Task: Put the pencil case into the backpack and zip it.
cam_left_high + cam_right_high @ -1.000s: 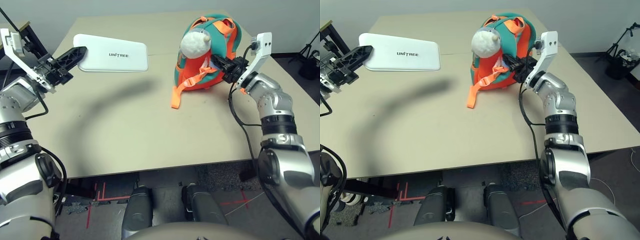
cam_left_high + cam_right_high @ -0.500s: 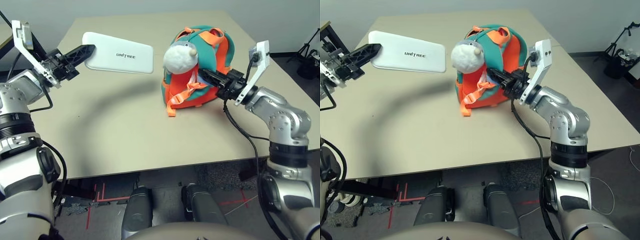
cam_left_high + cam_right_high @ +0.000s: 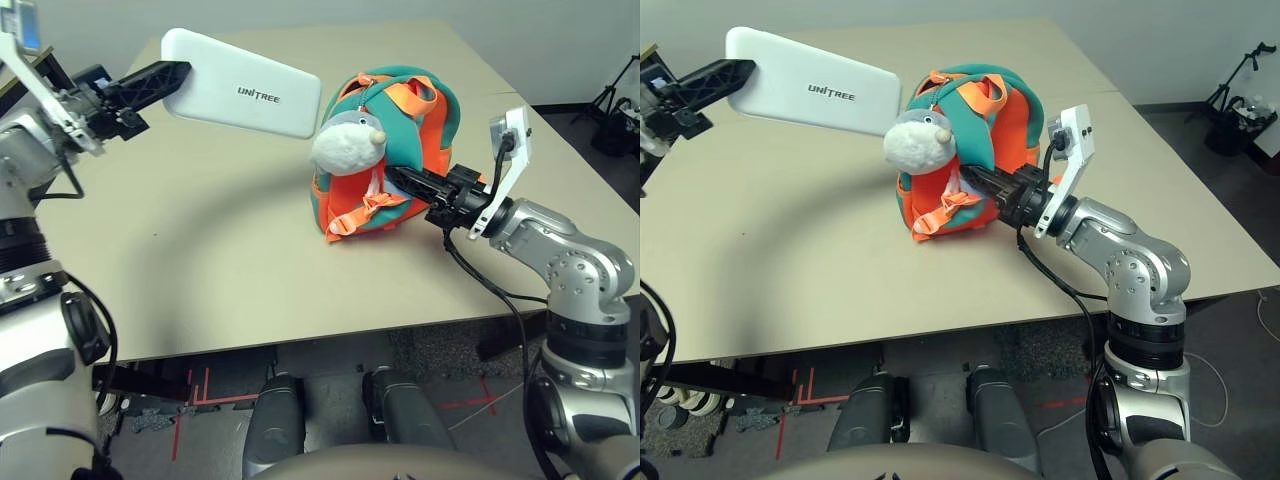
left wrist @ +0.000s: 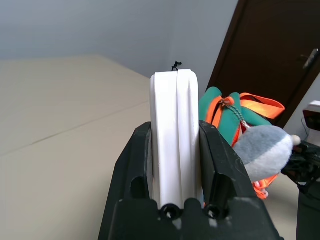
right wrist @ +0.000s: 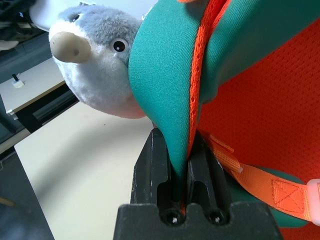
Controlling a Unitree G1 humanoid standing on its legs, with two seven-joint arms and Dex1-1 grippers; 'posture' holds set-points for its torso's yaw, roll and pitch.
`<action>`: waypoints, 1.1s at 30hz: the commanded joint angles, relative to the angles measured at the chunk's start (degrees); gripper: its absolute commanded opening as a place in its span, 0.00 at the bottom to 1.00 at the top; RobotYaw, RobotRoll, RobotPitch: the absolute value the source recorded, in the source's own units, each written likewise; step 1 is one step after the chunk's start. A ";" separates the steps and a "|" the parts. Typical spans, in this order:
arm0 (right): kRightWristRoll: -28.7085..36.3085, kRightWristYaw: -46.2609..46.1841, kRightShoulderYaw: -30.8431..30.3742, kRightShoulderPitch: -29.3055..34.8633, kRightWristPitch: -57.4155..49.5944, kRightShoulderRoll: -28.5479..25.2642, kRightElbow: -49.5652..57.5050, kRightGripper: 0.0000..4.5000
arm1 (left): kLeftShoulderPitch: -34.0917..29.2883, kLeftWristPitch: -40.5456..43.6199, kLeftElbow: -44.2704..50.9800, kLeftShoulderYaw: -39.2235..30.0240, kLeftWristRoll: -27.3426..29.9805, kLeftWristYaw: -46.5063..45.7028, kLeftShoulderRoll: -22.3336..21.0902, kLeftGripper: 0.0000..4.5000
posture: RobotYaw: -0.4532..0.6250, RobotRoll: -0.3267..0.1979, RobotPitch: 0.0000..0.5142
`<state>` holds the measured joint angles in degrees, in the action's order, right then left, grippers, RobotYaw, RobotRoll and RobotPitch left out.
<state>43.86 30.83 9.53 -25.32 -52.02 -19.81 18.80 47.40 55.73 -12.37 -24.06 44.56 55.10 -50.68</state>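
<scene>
Case (image 3: 242,84): we are holding it aloft in the left gripper (image 4: 175,150), clamped edgewise, just beside the backpack (image 3: 395,150). Right gripper (image 5: 176,165) is pinching a teal flap (bird toy (image 3: 345,140) dangling alongside). Insertion step; next we are needing the opening found.

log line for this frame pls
left gripper: shut on pencil case, held above table | right gripper: shut on backpack strap | pencil case not yet in backpack
</scene>
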 commanded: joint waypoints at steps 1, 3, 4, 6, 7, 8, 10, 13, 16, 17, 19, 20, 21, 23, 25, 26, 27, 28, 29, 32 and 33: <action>0.26 1.92 -1.53 0.45 1.37 -0.65 -0.47 0.01 | -0.48 -0.07 3.23 -2.14 2.56 2.02 -2.48 0.27 | 0.36 0.62 0.14; 0.04 2.26 -1.89 0.41 1.90 -0.86 -1.08 0.01 | -0.75 0.28 4.36 -2.36 3.53 2.43 -3.30 0.27 | 0.37 0.62 0.13; -0.06 2.41 -2.02 0.38 2.16 -0.94 -1.35 0.01 | -0.87 0.47 4.88 -2.50 3.94 2.49 -3.58 0.27 | 0.37 0.62 0.12; -0.22 2.59 -2.38 0.10 2.63 -0.95 -2.00 0.01 | -1.00 0.50 5.39 -2.55 4.72 3.05 -3.96 0.27 | 0.37 0.62 0.12; -0.30 2.67 -2.58 0.00 2.87 -0.97 -2.29 0.01 | -1.10 0.49 5.52 -2.48 5.03 3.29 -4.01 0.27 | 0.37 0.62 0.12; -0.38 2.75 -2.80 -0.07 3.12 -0.98 -2.55 0.01 | -1.27 0.10 5.47 -2.31 5.08 3.51 -3.81 0.27 | 0.36 0.62 0.12; -0.55 2.94 -3.21 -0.08 3.59 -1.08 -2.91 0.01 | -1.56 -0.99 5.30 -1.83 4.78 3.69 -3.10 0.27 | 0.36 0.62 0.11; -0.58 2.96 -3.46 -0.01 3.92 -1.00 -3.01 0.01 | -1.27 -3.24 4.40 -0.62 3.77 3.86 -1.11 0.27 | 0.36 0.62 0.11; -0.36 2.68 -3.53 0.24 4.00 -0.77 -2.73 0.01 | -0.83 -4.86 3.05 1.51 3.00 5.36 0.12 0.27 | 0.35 0.62 0.12; -0.31 2.59 -3.56 0.34 4.01 -0.73 -2.59 0.01 | -0.42 -5.29 2.41 1.99 2.87 5.56 0.51 0.27 | 0.35 0.62 0.12; -0.08 2.22 -3.46 0.62 3.88 -0.53 -2.10 0.01 | 0.32 -6.84 0.90 3.80 1.87 6.68 1.34 0.27 | 0.33 0.62 0.13; 0.03 2.05 -3.39 0.72 3.79 -0.46 -1.87 0.01 | 0.71 -7.65 0.02 4.77 1.29 7.15 1.86 0.27 | 0.33 0.62 0.13; 0.18 1.88 -3.32 0.85 3.67 -0.40 -1.60 0.01 | 1.10 -8.80 -1.07 6.02 0.35 7.82 2.43 0.27 | 0.32 0.62 0.14; 0.33 1.64 -3.19 1.12 3.50 -0.39 -1.16 0.01 | 1.77 -10.61 -2.99 8.07 -1.06 9.23 3.49 0.27 | 0.32 0.62 0.14; 0.52 1.45 -3.02 1.44 3.37 -0.49 -0.76 0.01 | 2.64 -12.49 -4.91 9.61 -2.31 10.58 4.63 0.27 | 0.31 0.62 0.15; 0.61 1.39 -2.92 1.63 3.33 -0.57 -0.58 0.01 | 3.21 -13.15 -5.92 10.11 -2.72 11.06 5.20 0.27 | 0.31 0.62 0.15; 0.66 1.30 -2.81 1.82 3.31 -0.65 -0.44 0.01 | 3.92 -13.88 -7.05 10.61 -3.22 11.39 5.92 0.27 | 0.30 0.62 0.15; 0.69 1.20 -2.71 1.99 3.32 -0.71 -0.33 0.01 | 4.43 -14.53 -7.95 11.23 -3.86 11.85 6.50 0.27 | 0.30 0.62 0.15; 0.73 1.12 -2.63 2.16 3.34 -0.74 -0.23 0.01 | 4.76 -15.37 -8.74 12.00 -4.67 12.39 6.92 0.27 | 0.30 0.62 0.15; 0.84 0.82 -2.49 2.62 3.40 -0.70 0.13 0.01 | 5.37 -17.90 -10.53 14.01 -6.71 13.86 8.90 0.27 | 0.29 0.62 0.15; 0.88 0.63 -2.40 2.85 3.47 -0.59 0.32 0.01 | 5.38 -19.43 -10.86 15.37 -7.98 13.94 10.39 0.27 | 0.29 0.62 0.15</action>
<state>43.40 31.43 7.63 -22.97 -48.26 -20.61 17.19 51.50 38.79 -22.60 -10.66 38.18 67.98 -41.69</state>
